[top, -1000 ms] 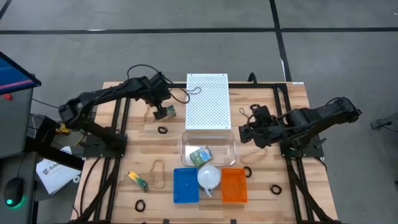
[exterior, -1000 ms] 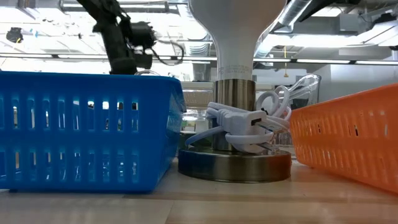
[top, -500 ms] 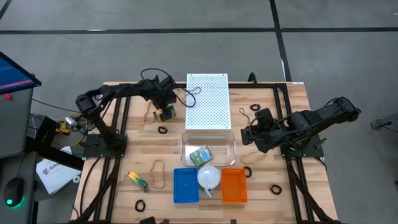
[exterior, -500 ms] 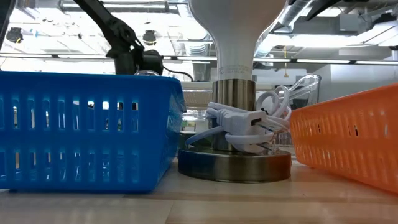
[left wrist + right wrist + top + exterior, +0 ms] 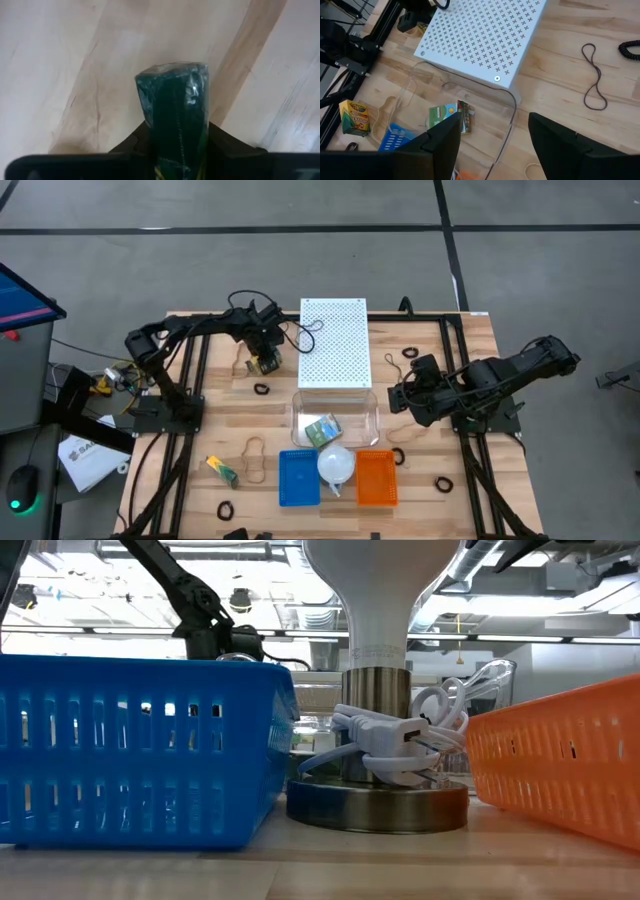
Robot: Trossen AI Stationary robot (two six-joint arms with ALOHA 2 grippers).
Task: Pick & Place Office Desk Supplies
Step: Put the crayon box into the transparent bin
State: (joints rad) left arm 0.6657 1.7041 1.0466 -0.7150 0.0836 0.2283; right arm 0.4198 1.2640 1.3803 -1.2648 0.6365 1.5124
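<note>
- The left arm has swung in over the far-left part of the surface (image 5: 200, 400), stopping beside the left edge of the white perforated box (image 5: 335, 345); a second ago it reached from farther to the left.
- The left gripper (image 5: 264, 363) has come down onto the crayon box (image 5: 175, 115) that lay there, and its fingers have gone from wide open to pinched on the box's two sides. The left wrist view shows the box standing up between them, wood grain behind it.
- That reads as a grasp just made; whether the box is off the wood yet I cannot tell. A lift and carry toward a container look like the next need.
- The right gripper (image 5: 398, 395) has stayed wide apart, holding nothing, near the right side of the clear tray (image 5: 372, 418), which already holds another crayon box (image 5: 322, 430).
- Left on the surface: a third crayon box (image 5: 222, 470) and tan rubber bands (image 5: 255, 460) near the front-left corner, and black loops (image 5: 443, 483) scattered about.
</note>
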